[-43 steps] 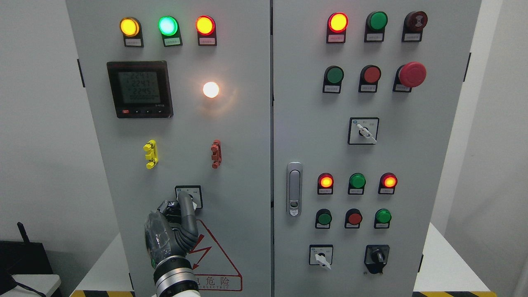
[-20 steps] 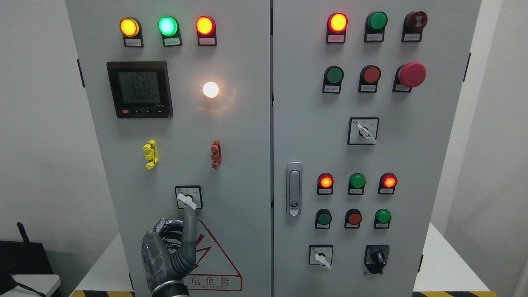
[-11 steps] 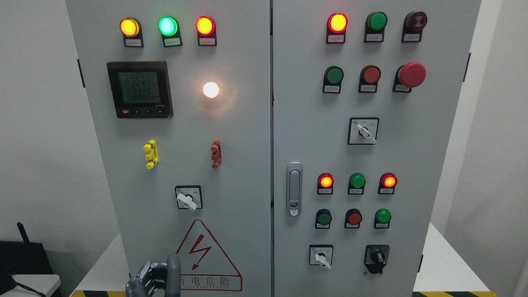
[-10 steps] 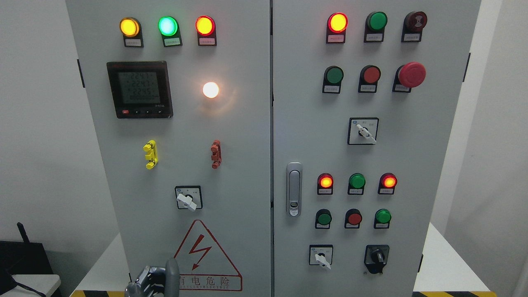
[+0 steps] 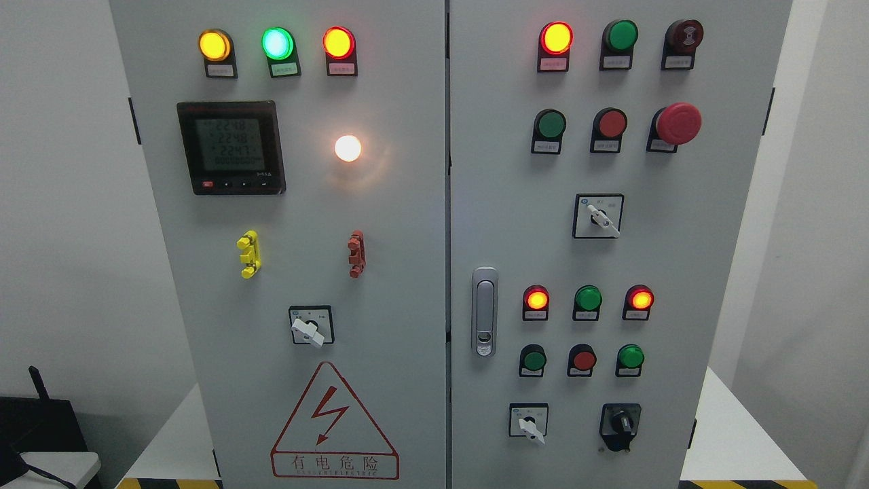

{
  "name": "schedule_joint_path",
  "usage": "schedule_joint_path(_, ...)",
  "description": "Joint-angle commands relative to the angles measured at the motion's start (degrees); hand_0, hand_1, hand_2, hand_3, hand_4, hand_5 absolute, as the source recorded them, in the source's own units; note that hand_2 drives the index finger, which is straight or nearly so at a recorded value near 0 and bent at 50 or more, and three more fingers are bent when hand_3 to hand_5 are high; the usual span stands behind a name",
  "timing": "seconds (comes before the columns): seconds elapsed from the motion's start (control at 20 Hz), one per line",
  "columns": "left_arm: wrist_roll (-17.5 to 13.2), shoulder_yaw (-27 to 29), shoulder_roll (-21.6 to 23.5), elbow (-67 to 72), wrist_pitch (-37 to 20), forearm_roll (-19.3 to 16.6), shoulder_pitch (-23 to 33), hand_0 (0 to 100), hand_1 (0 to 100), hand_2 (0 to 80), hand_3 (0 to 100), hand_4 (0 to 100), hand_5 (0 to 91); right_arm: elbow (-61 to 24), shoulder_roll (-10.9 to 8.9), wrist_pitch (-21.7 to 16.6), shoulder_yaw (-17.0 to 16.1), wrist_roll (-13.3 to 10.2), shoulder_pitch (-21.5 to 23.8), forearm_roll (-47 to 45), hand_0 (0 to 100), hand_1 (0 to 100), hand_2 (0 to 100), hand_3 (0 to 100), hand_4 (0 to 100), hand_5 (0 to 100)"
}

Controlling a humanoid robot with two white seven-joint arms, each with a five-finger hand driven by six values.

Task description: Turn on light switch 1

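A grey electrical cabinet with two doors fills the head view. On the left door a rotary selector switch with a white lever sits in a black-framed plate; the lever points down and to the right. Above it a round white lamp glows. Neither of my hands is in view.
The left door also carries a digital meter, three lit lamps along the top, yellow and red clips and a warning triangle. The right door has a handle, push buttons, a red mushroom button and more selector switches.
My left hand, whose finger was on the selector lever, has dropped down and left the picture at the bottom edge. The lever stays turned down-right and the white lamp stays lit.
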Motion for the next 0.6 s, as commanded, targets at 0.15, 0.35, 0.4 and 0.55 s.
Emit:
schedule_joint_path(0.15,-9.0,27.8,2.4,47.0,-5.2,2.1,5.4,30,19,19.6,41,42,13.0,0.0,0.00,0.0,0.0,0.0,0.0,-1.1,12,39,0,0,0,0)
schedule_joint_path(0.35,-9.0,25.5,3.5,61.4,-4.6,2.0,6.0,34,17,11.2,30,33,3.9,0.0,0.00,0.0,0.0,0.0,0.0,-1.0,12,39,0,0,0,0)
schedule_joint_path(0.4,-9.5,23.7,3.7,64.5,-4.6,2.1,6.0,35,18,9.1,25,29,0.0,0.0,0.00,0.0,0.0,0.0,0.0,-1.0,12,39,0,0,0,0)
schedule_joint_path(0.55,-10.9,13.6,4.7,73.8,-4.4,2.1,5.7,37,18,6.1,18,23,0.0,0.0,0.00,0.0,0.0,0.0,0.0,-1.0,12,39,0,0,0,0)
